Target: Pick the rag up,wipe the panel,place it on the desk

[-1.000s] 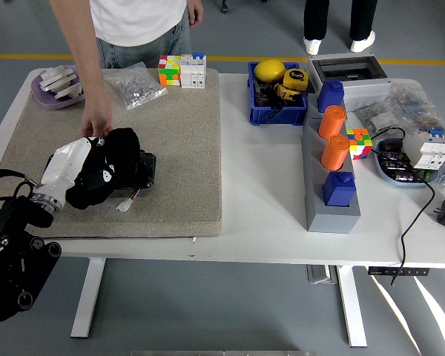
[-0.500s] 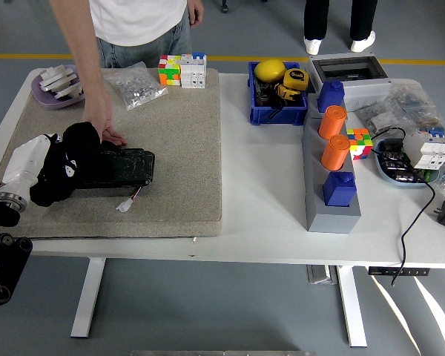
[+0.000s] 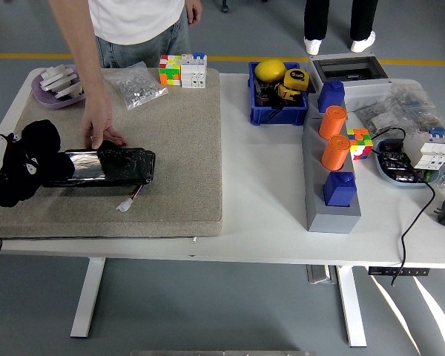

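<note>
A shiny black panel lies flat on the beige mat, with a small white connector on wires at its front edge. My left hand is at the panel's left end, near the table's left edge, fingers curled around a black rag that covers most of the hand. The rag touches the panel's left tip. A person's hand presses down on the panel's far edge and holds it in place. My right arm is out of sight.
A purple dish with white parts and a clear bag sit at the mat's back left. Cube puzzles stand at its back. A blue bin, a grey stand with orange and blue pieces, and cables fill the right side.
My left hand has dragged the rag leftwards along the panel, from its middle to its left end, uncovering the glossy surface. The person's hand stayed on the panel's far edge.
</note>
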{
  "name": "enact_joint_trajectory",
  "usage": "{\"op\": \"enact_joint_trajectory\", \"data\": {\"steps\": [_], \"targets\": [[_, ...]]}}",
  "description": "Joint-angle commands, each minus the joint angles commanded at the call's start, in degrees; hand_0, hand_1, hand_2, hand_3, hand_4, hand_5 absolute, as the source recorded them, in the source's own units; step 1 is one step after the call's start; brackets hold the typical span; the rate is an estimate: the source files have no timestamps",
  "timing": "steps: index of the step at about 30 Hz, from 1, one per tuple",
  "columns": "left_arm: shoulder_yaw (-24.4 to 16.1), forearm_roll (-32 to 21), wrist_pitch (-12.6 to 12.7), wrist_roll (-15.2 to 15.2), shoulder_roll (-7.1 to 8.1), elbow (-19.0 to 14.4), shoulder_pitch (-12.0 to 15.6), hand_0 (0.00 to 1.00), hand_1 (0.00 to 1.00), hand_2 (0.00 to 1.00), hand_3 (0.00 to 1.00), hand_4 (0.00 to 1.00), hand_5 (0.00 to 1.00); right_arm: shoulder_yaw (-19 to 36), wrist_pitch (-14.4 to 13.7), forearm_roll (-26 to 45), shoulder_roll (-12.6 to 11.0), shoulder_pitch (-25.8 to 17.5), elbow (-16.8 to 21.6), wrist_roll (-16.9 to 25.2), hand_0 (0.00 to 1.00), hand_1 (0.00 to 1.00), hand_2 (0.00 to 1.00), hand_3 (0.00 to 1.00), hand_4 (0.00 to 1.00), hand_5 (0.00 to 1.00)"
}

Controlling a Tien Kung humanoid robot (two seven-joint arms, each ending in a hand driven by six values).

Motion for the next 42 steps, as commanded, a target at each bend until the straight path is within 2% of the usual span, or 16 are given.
{"op": "enact_joint_trajectory", "data": {"steps": [3,7,14,15,20,21,26,27,32,33,38,39,42], "targets": [[-1.20,-0.82,-0.01,-0.76,1.11,2.91,-0.59,0.302,0.181,0.539,0.377,0.002,0.002,0.10,-0.04,-0.25,-0.04,0.08,0.00,-0.04,0.761,0.622,0.686,0.639,0.998,0.540],[-2.14,-2.19,0.66,-1.87,2.23,4.49,-0.75,0.302,0.181,0.539,0.377,0.002,0.002,-0.10,-0.06,-0.27,-0.13,0.07,0.00,-0.11,0.761,0.622,0.686,0.639,0.998,0.540],[-0.36,-3.82,0.71,-3.58,3.32,7.56,-1.90,0.302,0.182,0.538,0.378,0.002,0.002,-0.03,-0.11,-0.44,-0.18,0.12,0.00,-0.14,0.761,0.622,0.686,0.639,0.998,0.541],[0.00,-3.89,0.64,-3.83,3.37,8.18,-2.03,0.286,0.358,0.550,0.408,0.002,0.002,0.05,-0.13,-0.51,-0.20,0.16,0.00,-0.12,0.761,0.622,0.686,0.640,0.998,0.541],[0.91,-4.55,0.39,-4.74,3.09,11.39,-2.43,0.286,0.358,0.550,0.408,0.002,0.002,0.10,-0.11,-0.79,-0.25,0.24,0.00,-0.14,0.761,0.622,0.686,0.640,0.998,0.541],[0.83,-4.46,0.35,-4.75,2.96,11.65,-2.39,0.435,0.538,0.617,0.464,0.094,0.002,0.05,-0.10,-0.81,-0.26,0.23,0.00,-0.16,0.762,0.622,0.686,0.640,0.998,0.541],[0.34,-4.51,0.24,-5.19,2.74,12.02,-2.42,0.435,0.538,0.617,0.464,0.094,0.002,-0.14,-0.10,-0.77,-0.34,0.18,0.00,-0.27,0.762,0.622,0.686,0.640,0.998,0.541],[0.28,-4.57,0.21,-5.25,2.75,12.01,-2.43,0.673,0.779,0.735,0.576,0.769,0.002,-0.17,-0.09,-0.76,-0.36,0.19,0.00,-0.28,0.763,0.622,0.686,0.640,0.998,0.541],[0.46,-5.31,0.37,-5.81,2.96,11.63,-2.56,0.673,0.779,0.735,0.576,0.769,0.002,0.27,-0.12,-0.93,-0.25,0.29,0.00,-0.21,0.763,0.622,0.686,0.640,0.998,0.541],[0.41,-5.29,0.26,-5.76,2.98,11.68,-2.60,0.721,0.807,0.792,0.759,0.964,0.101,0.33,-0.12,-0.95,-0.22,0.32,0.00,-0.19,0.762,0.619,0.686,0.639,0.998,0.540],[-0.65,-5.13,-1.40,-5.76,3.04,11.73,-2.65,0.721,0.807,0.792,0.759,0.964,0.101,0.52,-0.13,-1.14,-0.08,0.49,0.00,-0.02,0.762,0.619,0.686,0.639,0.998,0.540],[-0.64,-5.17,-1.56,-5.79,3.12,11.71,-2.63,0.746,0.819,0.802,0.791,0.998,0.124,0.59,-0.17,-1.17,-0.07,0.52,0.00,0.00,0.762,0.619,0.686,0.640,0.998,0.540],[-0.70,-5.36,-1.82,-6.04,3.21,11.26,-2.46,0.746,0.819,0.802,0.791,0.998,0.124,0.62,-0.19,-1.17,-0.07,0.51,0.00,-0.06,0.762,0.619,0.686,0.640,0.998,0.540]]}}
